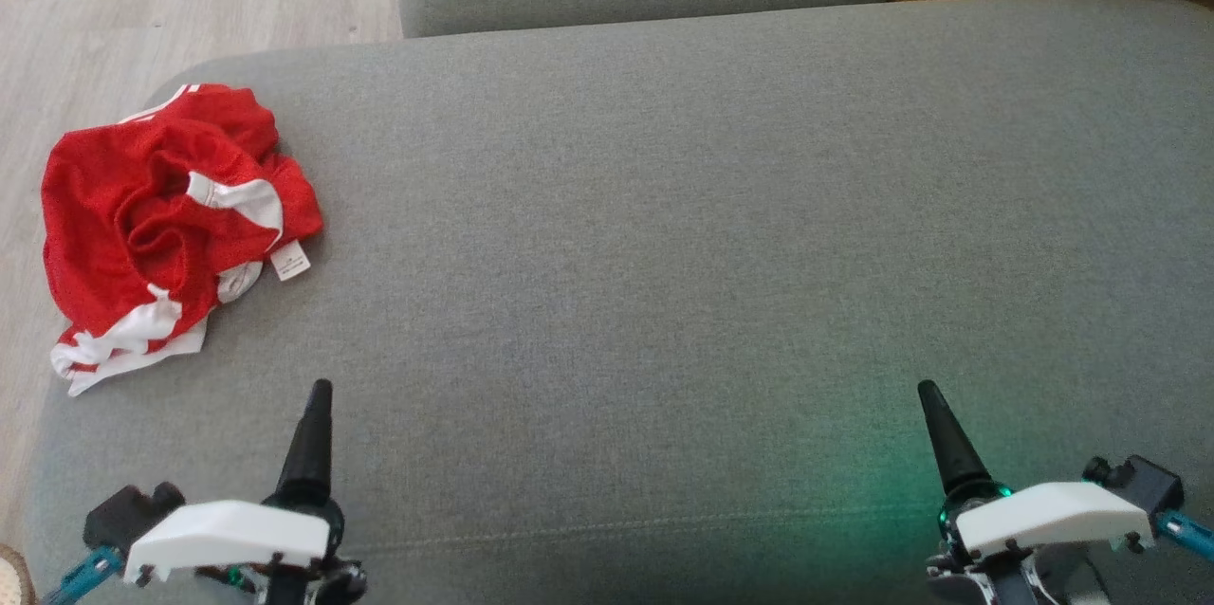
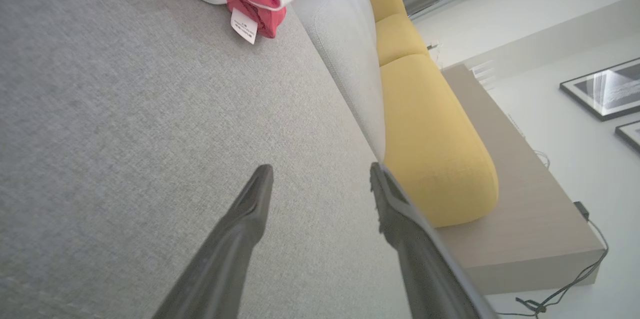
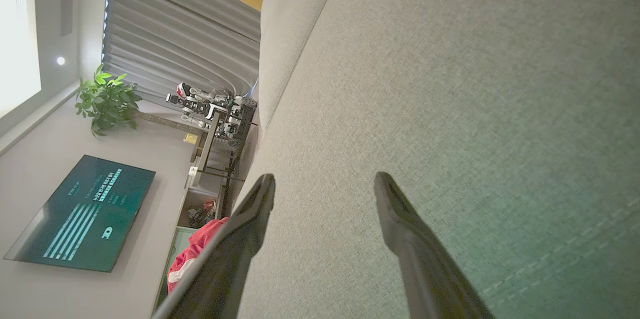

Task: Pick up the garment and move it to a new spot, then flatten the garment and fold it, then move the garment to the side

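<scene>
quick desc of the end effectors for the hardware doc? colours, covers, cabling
Both match: left gripper and right gripper have two long, tapered, matte-black jaws. Behind each sits a white moulded cover, a black block on its outer side, and a teal cable fitting. A green light glows at the right wrist.

Surface: a broad grey seat cushion [image 1: 664, 235] of woven fabric, with rounded corners and a flat, smooth top.
Seam: a stitched seam [image 1: 664, 529] runs across the cushion close to its near edge.
Lying on it: one garment [image 1: 161, 216], red with white stripes and trim, crumpled into a loose heap.
Garment position: far left of the cushion, right at its left edge, towards the far corner.
Tag: a small white care tag [image 1: 290, 261] sticks out of the heap's right side and rests on the grey fabric.
Light: a faint green glow [image 1: 882, 482] tints the fabric at the near right.
</scene>
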